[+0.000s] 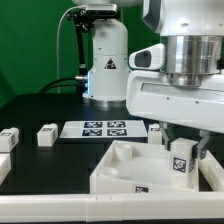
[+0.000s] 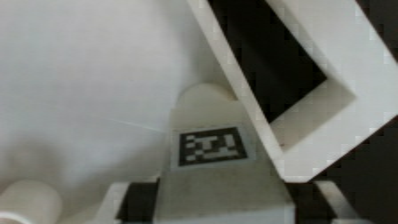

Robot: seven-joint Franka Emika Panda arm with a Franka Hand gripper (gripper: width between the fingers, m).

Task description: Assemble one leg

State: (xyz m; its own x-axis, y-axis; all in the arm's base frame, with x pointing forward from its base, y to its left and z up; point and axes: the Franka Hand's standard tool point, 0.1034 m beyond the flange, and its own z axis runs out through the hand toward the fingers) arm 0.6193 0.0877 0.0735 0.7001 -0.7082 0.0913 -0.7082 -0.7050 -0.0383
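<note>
The gripper [image 1: 184, 158] is seen clamped on the leg [image 1: 181, 160], its fingers pressed to either side, and the tagged post is held upright inside the white tray-like piece [image 1: 118, 170], near its corner on the exterior view's right. Beyond, the marker board [image 1: 95, 128] lies flat on the black table [image 1: 40, 110], and three more legs [image 1: 45, 135] are spotted toward the exterior view's left.

This is a robotics lab: a white robot arm's base [image 1: 105, 65] stands on a black table [image 1: 45, 105] against a green backdrop at upper left of the exterior view, with the marker board [image 1: 97, 128] and tagged white blocks [image 1: 46, 135] laid out mid-frame.
</note>
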